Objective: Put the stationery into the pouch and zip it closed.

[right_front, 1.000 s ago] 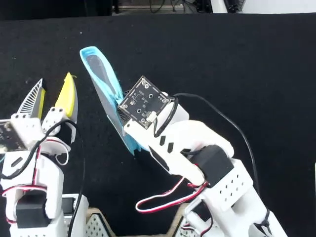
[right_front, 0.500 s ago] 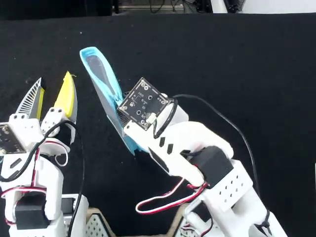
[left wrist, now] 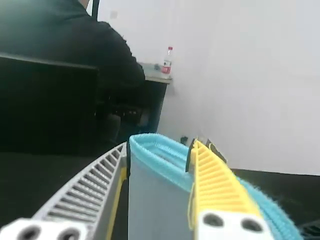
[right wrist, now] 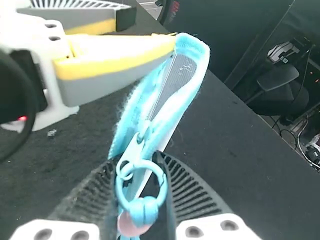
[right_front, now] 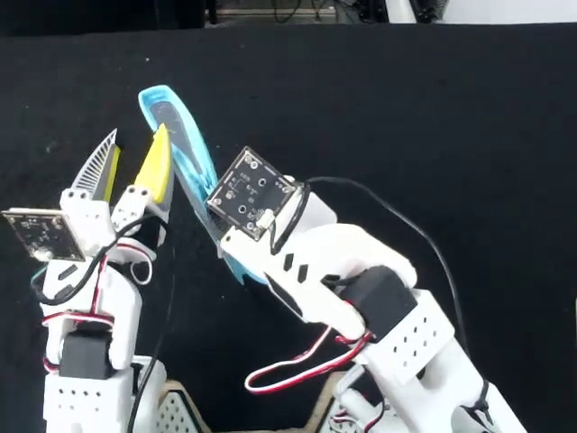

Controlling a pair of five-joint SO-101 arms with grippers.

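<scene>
Black cloth [right_front: 451, 135] covers the table on which both arms stand. At the left, the left gripper [right_front: 137, 133] has its two fingers spread apart and clamps nothing. Its ribbed grey finger [right_front: 97, 165] is the outer one. The tip of its yellow finger [right_front: 155, 167] lies against the side of the pouch [right_front: 180, 135], near the pouch's far end. In the left wrist view, the pouch's fuzzy blue rim [left wrist: 160, 150] rises between these two fingers.

The pouch is light blue with a grey panel. It is held up above the table, running from the upper left towards the right arm.

At the right, the right gripper [right wrist: 135, 160] is clamped on the near end of the pouch. A ribbed finger presses each side, beside the blue zip pull [right wrist: 134, 170] and its ring. No stationery can be made out.
</scene>
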